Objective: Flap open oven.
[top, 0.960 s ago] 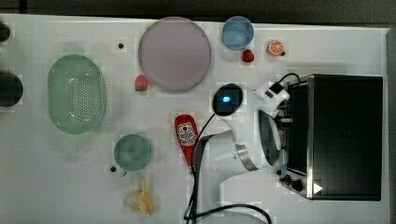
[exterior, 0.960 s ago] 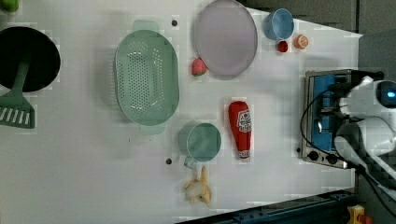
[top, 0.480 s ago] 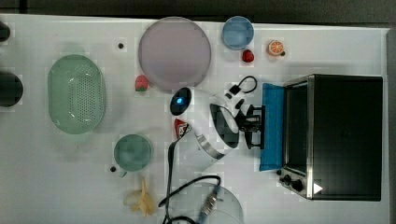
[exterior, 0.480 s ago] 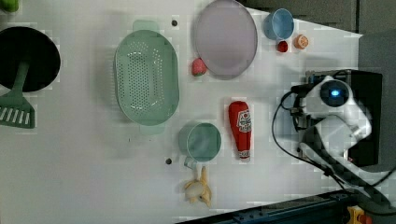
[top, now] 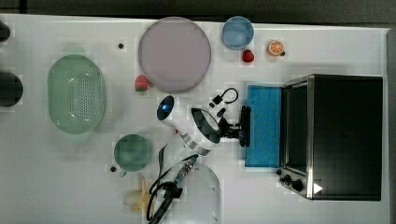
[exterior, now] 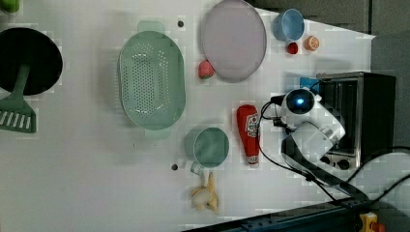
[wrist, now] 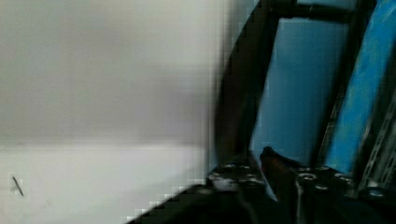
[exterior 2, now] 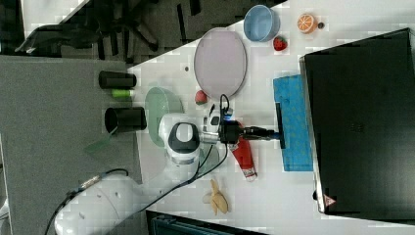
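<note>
1. The large boxy toaster oven with a black top and silver-framed front [top: 345,135] stands on the white worktop [top: 56,177]. Its blue-tinted glass door [top: 264,125] lies folded down, nearly flat, in front of the oven.
2. The step in hand seems to be the end of the pull: the door looks fully open, so the task is probably almost finished.
3. The gripper [top: 239,129] is at the dark bar handle [top: 245,126] on the door edge farthest from the oven. The fingers are closed narrowly around this handle, as the right view also shows [exterior 2: 274,132].
4. The white arm [top: 198,126] reaches from its base towards the oven, and the gripper points at a slant down at the door handle.
5. The next move, I think, calls for letting go of the handle and drawing back away from the oven, without pushing the door up again.
6. A red ketchup bottle [exterior: 248,134] lies just beside the arm, on the side away from the oven; a careless retreat could touch it.
</note>
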Robot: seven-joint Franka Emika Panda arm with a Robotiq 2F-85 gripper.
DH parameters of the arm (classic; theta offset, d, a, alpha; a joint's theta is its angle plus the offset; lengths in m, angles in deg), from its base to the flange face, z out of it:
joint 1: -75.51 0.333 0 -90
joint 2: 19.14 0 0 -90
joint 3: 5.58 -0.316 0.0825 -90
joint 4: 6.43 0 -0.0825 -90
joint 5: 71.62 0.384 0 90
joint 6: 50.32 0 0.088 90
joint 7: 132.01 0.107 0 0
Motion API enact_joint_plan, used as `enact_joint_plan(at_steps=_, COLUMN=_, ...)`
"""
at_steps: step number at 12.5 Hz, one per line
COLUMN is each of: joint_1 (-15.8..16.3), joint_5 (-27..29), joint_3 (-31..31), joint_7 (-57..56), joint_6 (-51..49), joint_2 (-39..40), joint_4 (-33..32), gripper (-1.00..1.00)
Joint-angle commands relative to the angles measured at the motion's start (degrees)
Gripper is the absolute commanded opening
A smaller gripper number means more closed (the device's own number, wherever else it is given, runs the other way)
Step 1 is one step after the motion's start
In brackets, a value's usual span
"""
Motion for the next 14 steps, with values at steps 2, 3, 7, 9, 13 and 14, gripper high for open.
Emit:
enact_joint_plan(at_steps=2, joint_1=0.19, joint_5=0.82, joint_3=0.17, joint_7=6.25, joint_6=0.59, joint_2=-2.7, joint_4=3.36, gripper=-0.65)
enact_joint_plan(at_steps=3, joint_1=-0.01, joint_5=2.69, joint_3=0.17, joint_7=6.24, joint_6=1.05, joint_2=-3.83, joint_4=3.36, gripper=-0.65)
enact_joint_plan(at_steps=7, joint_1=-0.6, joint_5=21.2, joint_3=0.14, joint_7=5.41, joint_6=5.85, joint_2=-10.75, joint_4=3.26, gripper=-0.65)
enact_joint_plan(at_steps=9, joint_1=-0.9, joint_5=34.11, joint_3=0.23, joint_7=5.41, joint_6=5.78, joint_2=-15.6, joint_4=3.4, gripper=-0.65)
enact_joint_plan(at_steps=13, joint_1=-1.3, joint_5=53.37, joint_3=0.43, joint_7=5.71, joint_6=3.66, joint_2=-25.26, joint_4=4.7, gripper=-0.65)
enact_joint_plan(at_steps=14, joint_1=-1.31, joint_5=54.3, joint_3=0.65, joint_7=6.04, joint_6=1.77, joint_2=-27.25, joint_4=5.73, gripper=-0.65)
